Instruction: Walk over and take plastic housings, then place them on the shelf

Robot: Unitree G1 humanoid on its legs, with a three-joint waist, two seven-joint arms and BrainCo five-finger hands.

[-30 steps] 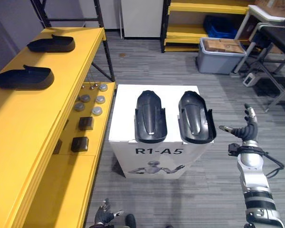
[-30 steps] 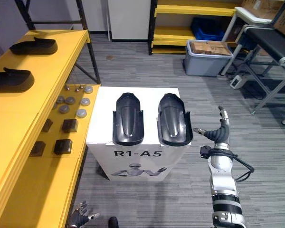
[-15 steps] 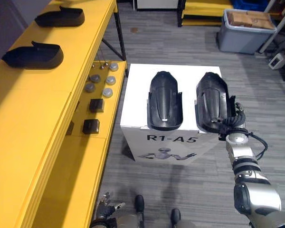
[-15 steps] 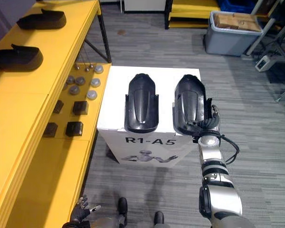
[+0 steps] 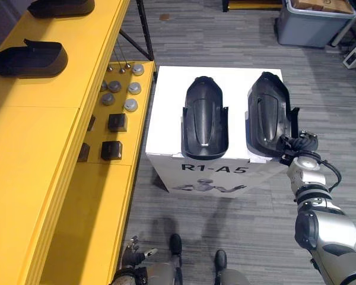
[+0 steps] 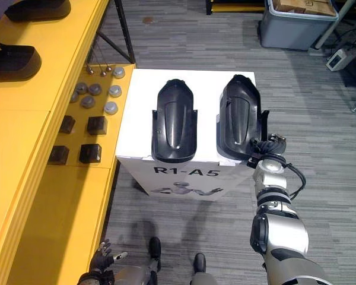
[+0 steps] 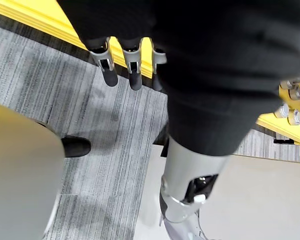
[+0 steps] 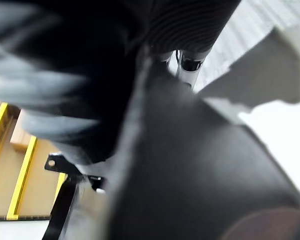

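Two black plastic housings lie side by side on a white box, hollow side up. My right hand is at the near right corner of the right housing, its fingers curled over the raised rim. Close up, in the right wrist view, that housing sits against the palm. The left housing lies untouched. My left hand hangs low by the yellow shelf, with its fingers straight and nothing in them. Two more black housings rest on the shelf top.
A lower shelf level holds round metal parts and black blocks, close to the box's left side. A grey open bin stands on the carpet at the back right. Carpet runs open to the right of the box.
The camera has come closer to the box and tipped down. My right hand moved in from the box's right side to the right housing and its fingers curled onto the rim.
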